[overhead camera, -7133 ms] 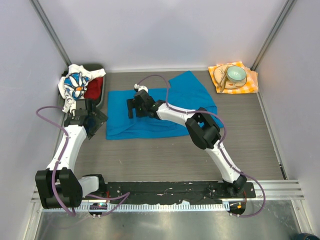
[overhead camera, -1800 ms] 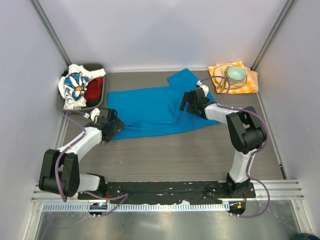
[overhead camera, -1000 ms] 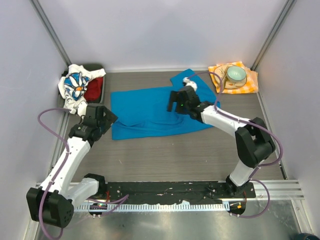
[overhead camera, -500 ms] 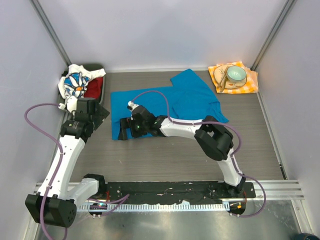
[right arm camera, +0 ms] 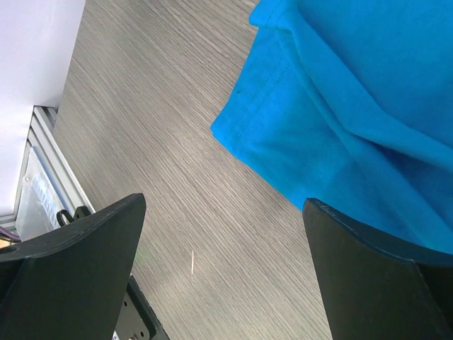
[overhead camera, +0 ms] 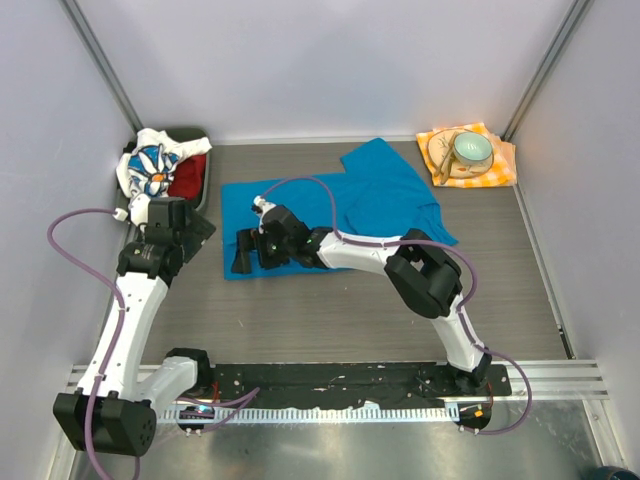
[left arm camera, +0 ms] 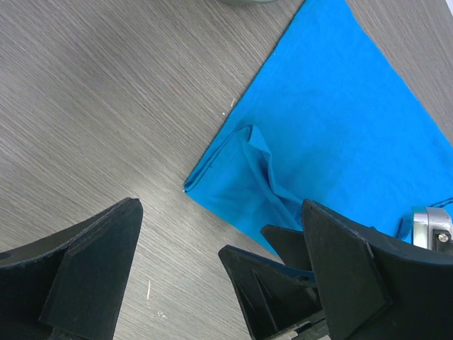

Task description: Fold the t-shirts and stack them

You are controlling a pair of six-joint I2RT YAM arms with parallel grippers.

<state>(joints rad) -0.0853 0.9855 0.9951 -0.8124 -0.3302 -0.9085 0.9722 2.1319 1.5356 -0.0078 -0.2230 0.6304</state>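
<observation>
Grey wood-grain table (overhead camera: pixel 330 310) between pale walls (overhead camera: pixel 330 60) holds the blue t-shirt (overhead camera: pixel 385 195) spread at centre. The daisy t-shirt (overhead camera: pixel 148 168) and red t-shirt (overhead camera: pixel 190 178) fill the far-left bin (overhead camera: pixel 188 131). The left gripper (overhead camera: pixel 203 228) and right gripper (overhead camera: pixel 243 260) hang open at the blue t-shirt's left edge.

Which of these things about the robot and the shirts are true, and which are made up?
1. The blue t-shirt lies on the table. True.
2. The right gripper is squeezing the blue t-shirt. False: its jaws stand open over the shirt's near-left corner, holding nothing.
3. The daisy t-shirt sits with the red t-shirt at the dark bin in the far-left corner. True.
4. The green bowl stands on the blue t-shirt. False: it stands on the checked napkin.
5. The left gripper is open and holds nothing. True.
</observation>
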